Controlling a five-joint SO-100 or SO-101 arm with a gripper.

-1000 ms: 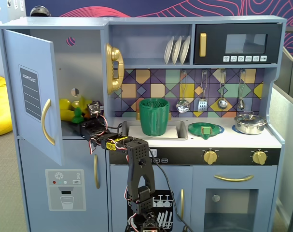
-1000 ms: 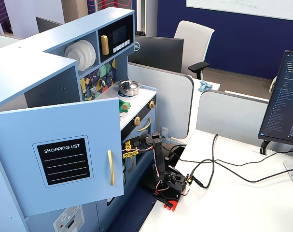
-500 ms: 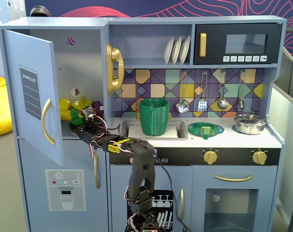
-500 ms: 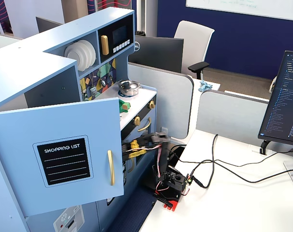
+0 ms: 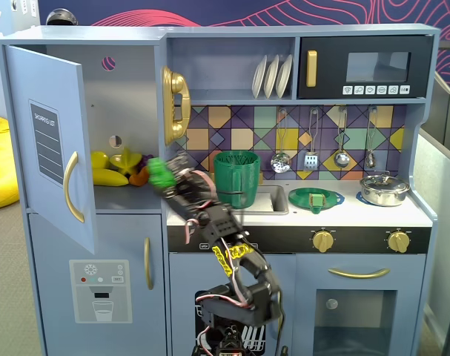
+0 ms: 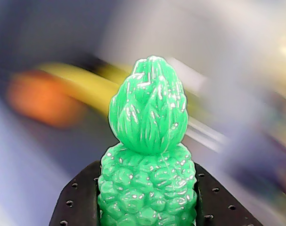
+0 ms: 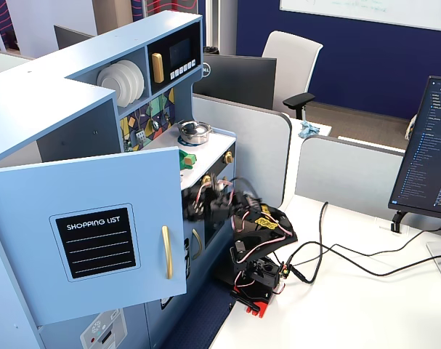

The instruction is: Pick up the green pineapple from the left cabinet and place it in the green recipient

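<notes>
Fixed view from the front is showing the toy kitchen filling almost the whole frame, with the left cabinet (image 5: 124, 130) sitting at about ten o'clock and its door (image 5: 53, 141) swinging wide open toward the camera, shopping-list panel and gold handle facing out. In the other fixed view that same door (image 7: 89, 236) is blocking everything inside the compartment, so nothing of the fruit or the gripper is showing there; only the arm's base, links and cables are standing at about three to four o'clock of the door.

On the worktop (image 5: 343, 211), the green recipient (image 5: 237, 179) is standing upright in the sink, close to the centre of the front fixed view. The arm (image 5: 232, 267) is rising from six o'clock and reaching up toward the cabinet's open mouth.

Inside the cabinet, yellow fruit (image 5: 110, 169) is lying on the shelf floor, partly cut off by the door edge with a banana and a star fruit among it.

The gripper (image 5: 165, 178) is hanging at the cabinet's right edge, at about nine o'clock of the recipient, clamping the green pineapple (image 5: 160, 172). The wrist view is showing the pineapple (image 6: 147, 146) upright with its crown at twelve o'clock, the gripper (image 6: 147, 207) closing its black fingers (image 6: 79, 202) against both sides of the bumpy body. Behind it everything is smearing into blur, with only yellow and orange patches at about ten o'clock.
</notes>
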